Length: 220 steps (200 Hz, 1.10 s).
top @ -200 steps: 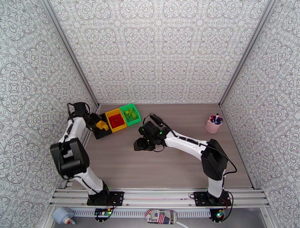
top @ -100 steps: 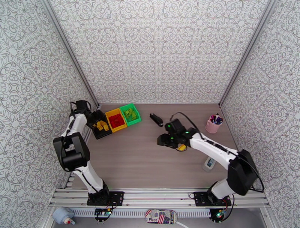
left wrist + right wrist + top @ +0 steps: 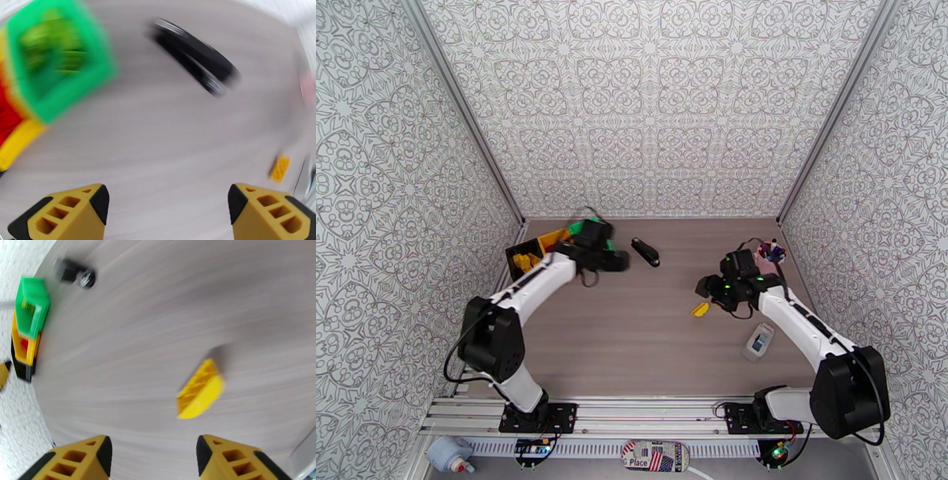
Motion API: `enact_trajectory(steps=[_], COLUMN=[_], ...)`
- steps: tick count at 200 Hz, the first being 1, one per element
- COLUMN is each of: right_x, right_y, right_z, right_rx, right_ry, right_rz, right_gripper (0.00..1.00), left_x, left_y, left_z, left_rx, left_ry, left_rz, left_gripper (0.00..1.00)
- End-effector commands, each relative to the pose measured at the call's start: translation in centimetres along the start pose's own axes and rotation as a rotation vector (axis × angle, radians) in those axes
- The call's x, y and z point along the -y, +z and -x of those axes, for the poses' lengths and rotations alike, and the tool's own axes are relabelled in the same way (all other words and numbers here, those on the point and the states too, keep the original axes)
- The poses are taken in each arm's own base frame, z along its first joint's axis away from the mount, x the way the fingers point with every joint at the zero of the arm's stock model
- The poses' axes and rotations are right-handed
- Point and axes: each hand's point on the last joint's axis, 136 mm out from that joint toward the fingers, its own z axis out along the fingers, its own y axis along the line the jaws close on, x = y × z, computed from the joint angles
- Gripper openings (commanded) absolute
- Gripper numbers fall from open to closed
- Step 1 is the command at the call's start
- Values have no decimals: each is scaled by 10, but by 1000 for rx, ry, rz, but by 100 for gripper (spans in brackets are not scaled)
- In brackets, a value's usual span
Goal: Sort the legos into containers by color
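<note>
Sticker (image 3: 654, 455) on the front rail (image 3: 648, 406) reads "Place", only writing I can make out. Left hand (image 3: 166, 203) has swung off the black bin (image 3: 513, 256) and now sits just past the green bin (image 3: 75, 96), fingers spread wide, empty; its wrist cam catches lime legos (image 3: 59, 43) inside. Right hand (image 3: 154, 451) moved out toward the pink cup (image 3: 771, 257), fingers apart, holding nothing, with a yellow lego (image 3: 199, 392) lying on the table (image 3: 632, 347) just ahead.

The middle of the table (image 3: 632, 355) lies open. The containers (image 3: 511, 260) fill the far-left corner, the black stapler-like object (image 3: 645, 252) near them; the pink cup (image 3: 772, 254) and a white device (image 3: 759, 342) stand along the right.
</note>
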Motion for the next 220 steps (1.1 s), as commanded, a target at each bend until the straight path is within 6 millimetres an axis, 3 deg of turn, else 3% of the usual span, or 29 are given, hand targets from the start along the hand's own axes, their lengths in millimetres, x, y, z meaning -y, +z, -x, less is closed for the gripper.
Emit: enact_trajectory(steps=[1,37,57,75,122,153,157,180,220], right_x=[18,48,55,58,68,73,74,76,75], right_y=[-10,-17,-18,-20,-27,-31,-31,-34,-34], right_z=[0,11,13,12,8,6,5,4,1], right_rx=[-17,0,2,1,10,12,12,15,14], right_ry=[54,158,188,201,225,237,238,244,238], right_rz=[29,47,67,77,85,90,92,96,113], right_gripper=[60,58,57,57,57,57,57,57,57], left_x=[48,137,170,188,191,188,194,190,195], left_y=[28,65,85,100,143,165,164,169,160], left_z=[-19,-58,-76,-85,-93,-102,-95,-97,-91], left_rx=[-37,-119,-159,-171,-199,-235,-217,-223,-198], left_ry=[173,375,451,496,515,546,544,548,528], left_rz=[-19,-94,-106,-86,34,112,109,138,119], left_gripper=[83,83,84,84,84,76,74,62,39])
